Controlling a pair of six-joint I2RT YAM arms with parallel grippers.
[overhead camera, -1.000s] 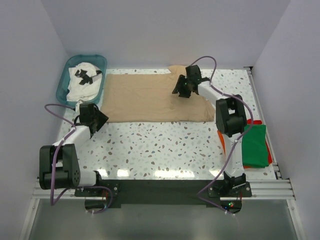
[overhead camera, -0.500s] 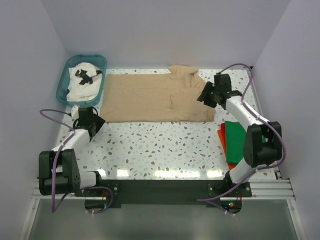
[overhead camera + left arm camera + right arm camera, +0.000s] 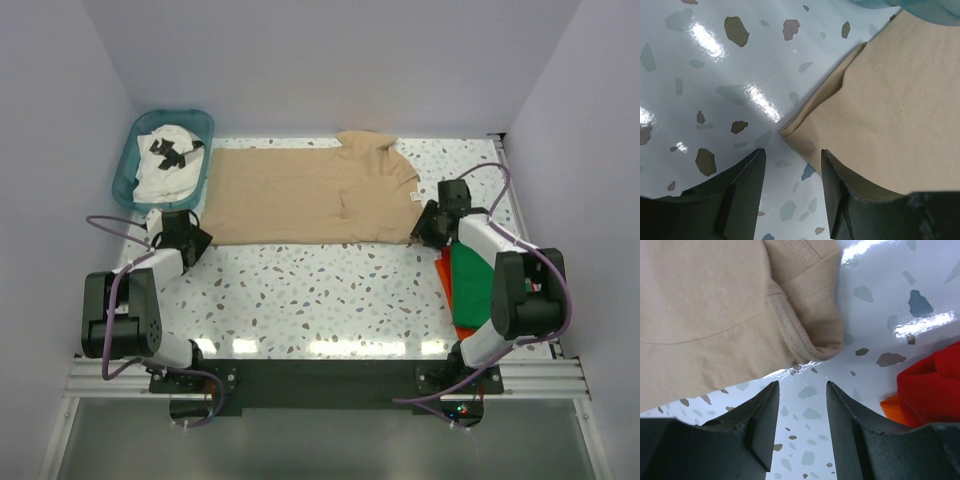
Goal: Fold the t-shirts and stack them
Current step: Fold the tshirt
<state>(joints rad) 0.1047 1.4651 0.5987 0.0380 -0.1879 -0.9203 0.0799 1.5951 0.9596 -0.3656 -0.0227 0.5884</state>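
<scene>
Tan cotton: tan t-shirt [image 3: 300, 195], one, spread flat across the far half of the table [image 3: 330, 290] with its long near edge facing the arms, probably so both near corners can be taken together for the next fold.

Green t-shirt [image 3: 478, 285], folded, lies on top of the red-orange t-shirt [image 3: 443, 272] at the table's right edge. This looks like the finished stack, kept clear of the working area.

White t-shirt [image 3: 165, 170], black print, is bunched in the teal basket [image 3: 128, 160] at the far left, not yet folded.

Left gripper [image 3: 188, 238] is low at the tan shirt's near-left corner. Its wrist view shows the jaws well apart with the cloth corner pointing into the gap — nothing is gripped, and contact with the fabric cannot be told.

Right gripper [image 3: 428, 224] is at the near-right corner. Its jaws are parted about halfway and empty, with the rolled, ribbed edge of the cloth just ahead of the tips.

Judgement: both arms are set for a corner pinch, and the jaws have yet to close.
</scene>
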